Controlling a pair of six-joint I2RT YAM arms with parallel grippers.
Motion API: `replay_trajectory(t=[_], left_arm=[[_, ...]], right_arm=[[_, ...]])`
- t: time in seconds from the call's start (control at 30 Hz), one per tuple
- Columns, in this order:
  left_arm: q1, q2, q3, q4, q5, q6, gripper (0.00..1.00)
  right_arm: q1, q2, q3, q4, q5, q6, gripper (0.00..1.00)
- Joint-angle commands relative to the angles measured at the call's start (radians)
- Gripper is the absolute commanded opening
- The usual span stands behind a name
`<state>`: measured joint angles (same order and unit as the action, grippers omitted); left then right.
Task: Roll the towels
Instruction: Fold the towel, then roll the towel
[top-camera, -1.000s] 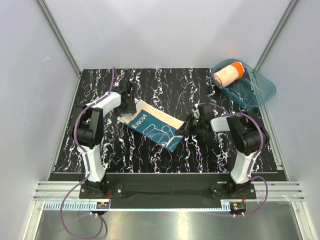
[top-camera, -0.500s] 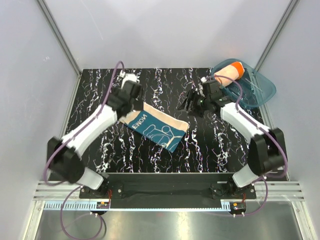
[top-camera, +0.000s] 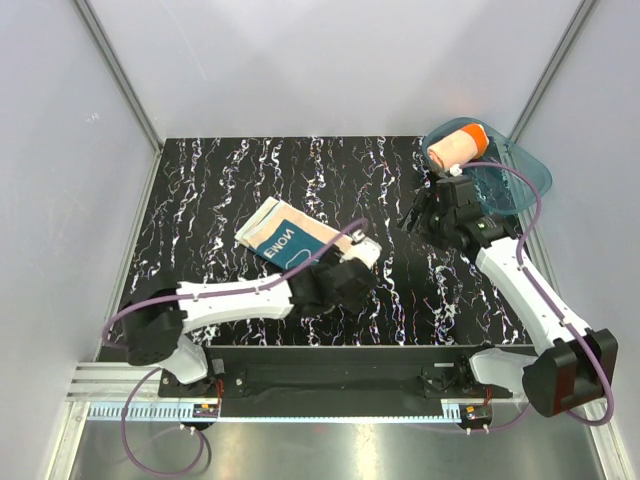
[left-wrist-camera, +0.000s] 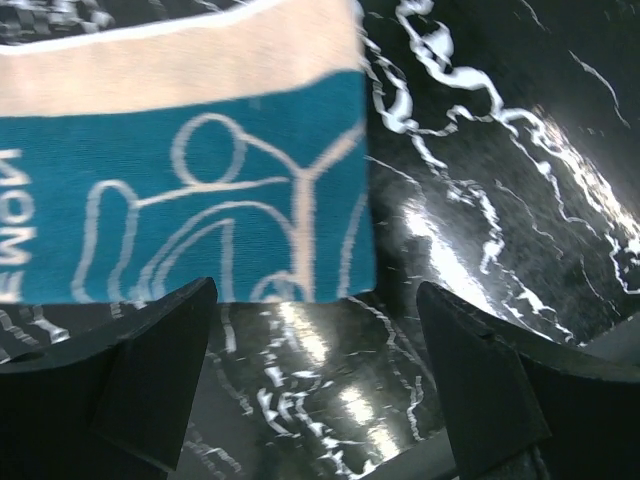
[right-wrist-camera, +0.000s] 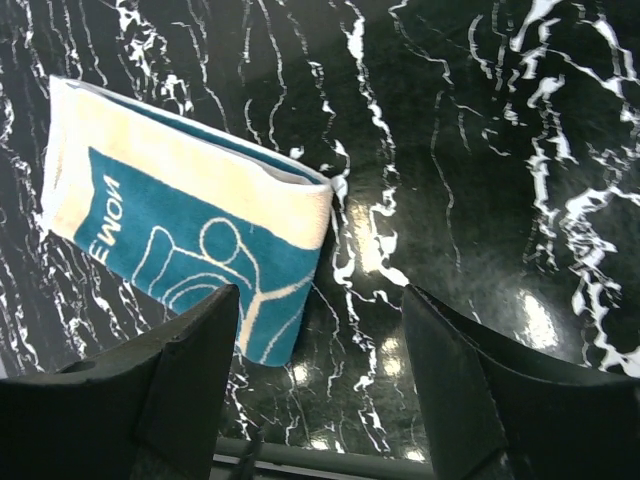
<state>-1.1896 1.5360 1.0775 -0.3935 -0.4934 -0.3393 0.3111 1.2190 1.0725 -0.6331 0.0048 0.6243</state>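
Black tabletop (top-camera: 200, 180): we judge half done, orange towel (top-camera: 455, 148) rolled in tub (top-camera: 515, 190) near right gripper (right-wrist-camera: 320, 300), teal towel (top-camera: 290, 235) flat ahead of left gripper (left-wrist-camera: 315, 290), both released, empty.

a black tabletop (top-camera: 200, 190) veined with white marbling fills the middle of the top view; in the wrist views its glossy surface (right-wrist-camera: 480, 150) shows bright glare patches. a translucent teal plastic tub (top-camera: 520, 190) sits at the upper right, on the tabletop's far right corner, its outer side reaching past the edge. pale grey wall panels (top-camera: 330, 60) close the left, far and right sides. along the bottom run a silver rail (top-camera: 120, 382), a pale strip with tick marks (top-camera: 330, 411) and a brushed metal sheet (top-camera: 330, 450).
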Motion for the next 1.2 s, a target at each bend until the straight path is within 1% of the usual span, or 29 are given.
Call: replay_trajectory(t=[0.0,0.23,0.5,0.7,0.8,0.87,0.97,1.1,1.13,1.17], left_arm=[[-0.03,0.053,0.027,0.107,0.004,-0.012,0.86],[-0.033,0.124,0.004,0.154,0.038,-0.017,0.85],[-0.03,0.213,-0.018,0.206,0.007,-0.027,0.85],[0.01,0.274,-0.024,0.229,0.044,-0.038,0.81],[0.031,0.294,-0.037,0.226,0.065,-0.07,0.75],[0.036,0.289,-0.065,0.232,0.07,-0.09,0.74],[0.048,0.276,-0.086,0.237,0.095,-0.11,0.7],[0.064,0.279,-0.111,0.239,0.153,-0.136,0.55],[0.064,0.283,-0.114,0.237,0.157,-0.138,0.46],[0.064,0.283,-0.114,0.237,0.162,-0.139,0.42]], right_arm=[[-0.007,-0.053,-0.009,-0.054,0.08,0.008,0.73],[-0.014,-0.073,-0.016,-0.079,0.086,-0.005,0.72],[-0.018,-0.065,-0.046,-0.047,0.046,0.002,0.71],[-0.018,-0.053,-0.06,-0.034,0.034,0.0,0.7],[-0.018,-0.052,-0.063,-0.031,0.037,0.0,0.69],[-0.02,-0.047,-0.063,-0.03,0.034,0.002,0.69],[-0.018,-0.044,-0.062,-0.028,0.031,0.002,0.68],[-0.018,-0.046,-0.056,-0.033,0.034,-0.003,0.68],[-0.018,-0.049,-0.055,-0.036,0.037,-0.003,0.68],[-0.02,-0.052,-0.057,-0.036,0.038,-0.005,0.67]])
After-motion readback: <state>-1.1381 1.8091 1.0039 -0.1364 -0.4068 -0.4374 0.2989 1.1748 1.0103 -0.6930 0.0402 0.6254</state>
